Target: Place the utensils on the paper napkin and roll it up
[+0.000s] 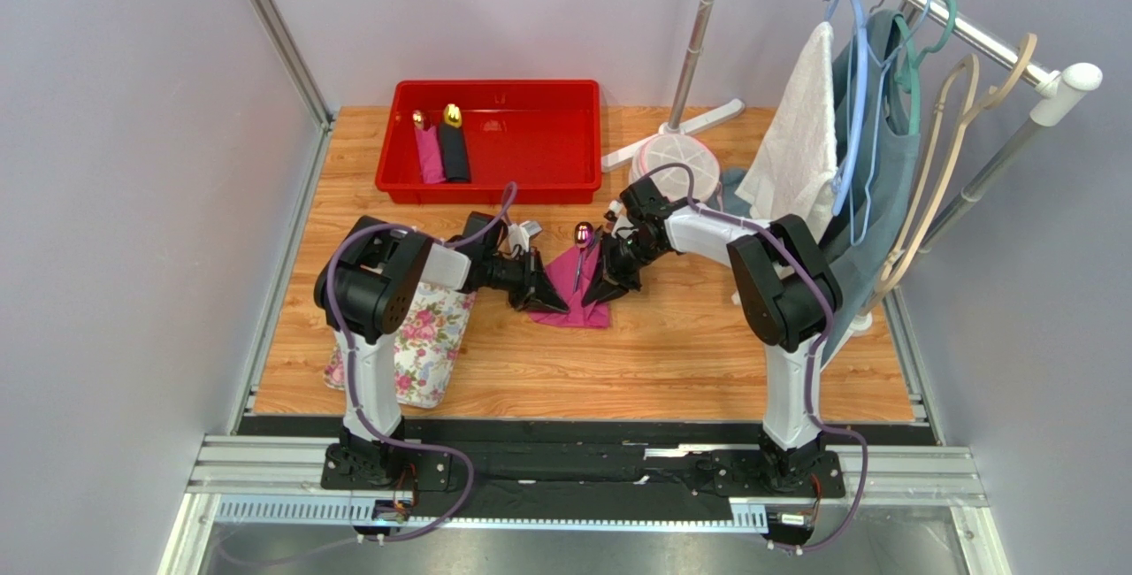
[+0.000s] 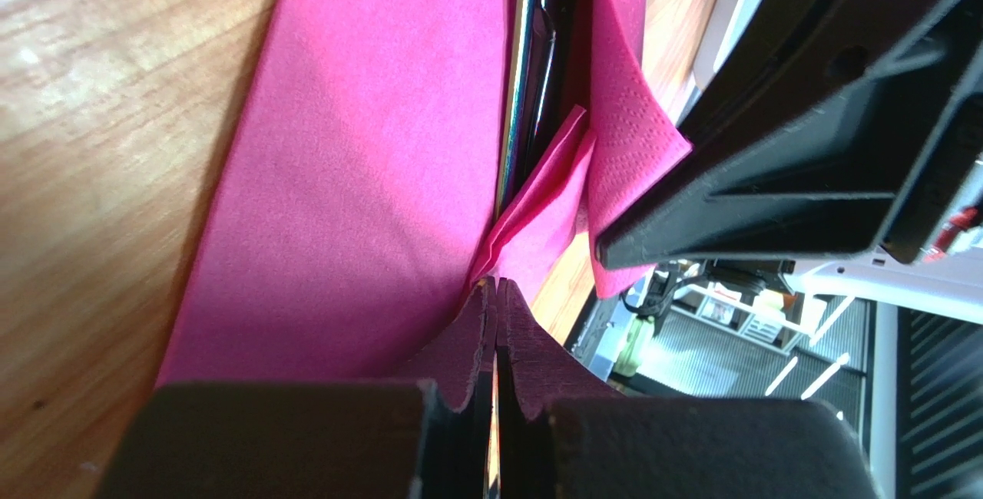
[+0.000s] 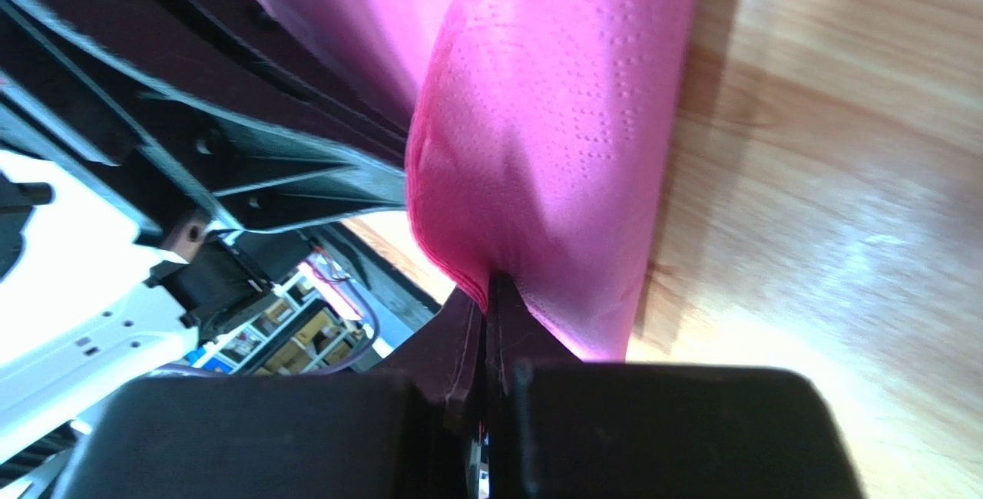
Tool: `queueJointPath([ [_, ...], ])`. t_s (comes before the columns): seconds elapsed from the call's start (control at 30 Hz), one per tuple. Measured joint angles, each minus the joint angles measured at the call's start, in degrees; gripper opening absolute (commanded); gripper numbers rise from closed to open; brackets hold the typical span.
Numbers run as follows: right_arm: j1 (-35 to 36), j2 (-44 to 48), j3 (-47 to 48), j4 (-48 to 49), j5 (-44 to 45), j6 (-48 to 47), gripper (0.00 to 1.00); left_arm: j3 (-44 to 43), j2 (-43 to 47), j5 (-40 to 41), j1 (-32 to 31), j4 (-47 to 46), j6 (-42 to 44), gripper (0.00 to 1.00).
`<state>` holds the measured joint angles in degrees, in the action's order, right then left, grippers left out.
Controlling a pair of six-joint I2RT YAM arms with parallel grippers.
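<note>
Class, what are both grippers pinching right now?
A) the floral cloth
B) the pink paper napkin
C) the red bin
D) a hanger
B: in each wrist view, the left gripper and right gripper are shut on an edge of the pink paper napkin.

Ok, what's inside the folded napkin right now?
The utensils lie in the napkin crease; one shiny head pokes out the far end. The napkin hides the rest, so no count. The left gripper and right gripper pinch its edges.
</note>
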<state>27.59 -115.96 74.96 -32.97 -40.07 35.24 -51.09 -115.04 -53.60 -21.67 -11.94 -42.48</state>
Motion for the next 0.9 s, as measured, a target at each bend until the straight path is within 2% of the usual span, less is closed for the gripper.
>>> queueJointPath([
  [0.9, 3.26, -3.87, 1.53, 8.37, -2.01, 8.35, 0.00, -0.42, -0.57, -0.94, 0.00, 0.13, -0.02, 0.02],
])
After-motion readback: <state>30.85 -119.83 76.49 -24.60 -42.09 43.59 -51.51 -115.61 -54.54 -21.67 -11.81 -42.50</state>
